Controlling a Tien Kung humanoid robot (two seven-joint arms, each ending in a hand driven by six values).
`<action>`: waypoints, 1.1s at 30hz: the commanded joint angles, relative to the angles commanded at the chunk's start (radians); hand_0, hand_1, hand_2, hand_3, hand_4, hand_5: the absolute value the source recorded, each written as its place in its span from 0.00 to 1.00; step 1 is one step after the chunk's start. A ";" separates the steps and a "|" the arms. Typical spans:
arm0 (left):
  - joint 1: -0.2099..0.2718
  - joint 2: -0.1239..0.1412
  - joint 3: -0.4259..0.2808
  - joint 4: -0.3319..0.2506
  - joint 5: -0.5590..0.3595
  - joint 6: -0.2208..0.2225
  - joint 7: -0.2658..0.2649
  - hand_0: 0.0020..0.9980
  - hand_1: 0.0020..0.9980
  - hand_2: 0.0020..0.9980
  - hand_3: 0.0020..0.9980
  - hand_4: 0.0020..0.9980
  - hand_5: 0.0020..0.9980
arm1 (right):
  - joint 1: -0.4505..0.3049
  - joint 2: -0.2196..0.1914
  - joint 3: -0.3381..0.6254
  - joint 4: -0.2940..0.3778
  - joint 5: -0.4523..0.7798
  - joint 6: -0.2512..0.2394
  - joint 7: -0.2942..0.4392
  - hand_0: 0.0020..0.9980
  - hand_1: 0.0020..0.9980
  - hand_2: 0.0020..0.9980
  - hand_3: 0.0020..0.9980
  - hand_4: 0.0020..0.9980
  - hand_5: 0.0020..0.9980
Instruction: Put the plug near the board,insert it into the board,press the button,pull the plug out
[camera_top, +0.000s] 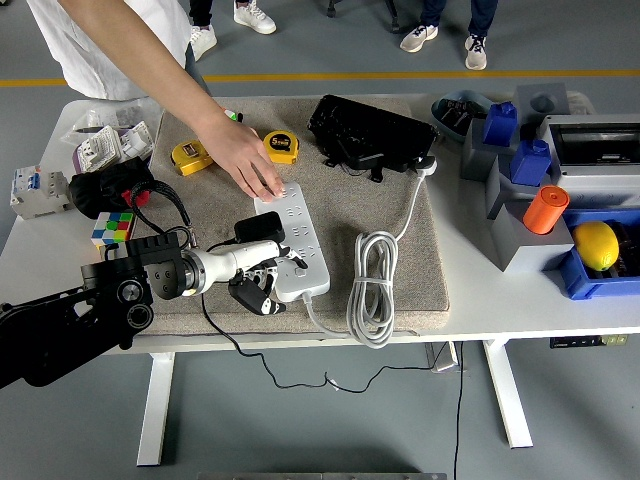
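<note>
The white power strip (298, 240) lies on the grey mat (340, 200), its white cable coiled (372, 290) to its right. A person's hand (245, 160) presses down on the strip's far end. My left hand (256, 272) comes in from the left, its fingers curled at the strip's near left edge. The black plug (258, 228) sits at the top of that hand, plugged into the strip and overhanging its left side. Its thin black cable (215, 325) runs under the hand and off the table's front edge. The right arm is not in view.
Two yellow tape measures (192, 156) (281, 146) and a black case (370, 132) lie at the back of the mat. A colour cube (112, 226) and a black pouch (108, 186) are at the left. Blue and grey bins, an orange cylinder (545, 208) and a yellow ball (596, 245) stand at the right.
</note>
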 joint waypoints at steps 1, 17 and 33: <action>-0.001 0.000 0.002 0.003 0.002 0.000 -0.001 0.04 0.12 0.22 0.83 0.74 0.00 | 0.000 0.000 0.000 0.000 0.000 0.000 0.000 0.70 0.70 0.68 0.57 1.00 0.52; -0.008 -0.002 0.037 0.024 -0.001 0.000 0.006 0.04 0.13 0.22 0.82 0.74 0.00 | 0.001 0.002 0.005 0.000 -0.001 0.000 0.000 0.70 0.70 0.68 0.57 1.00 0.51; 0.000 0.005 -0.006 -0.008 -0.007 0.003 -0.008 0.04 0.12 0.23 0.82 0.74 0.00 | -0.005 0.005 0.009 0.000 -0.002 0.000 0.000 0.70 0.70 0.68 0.57 1.00 0.51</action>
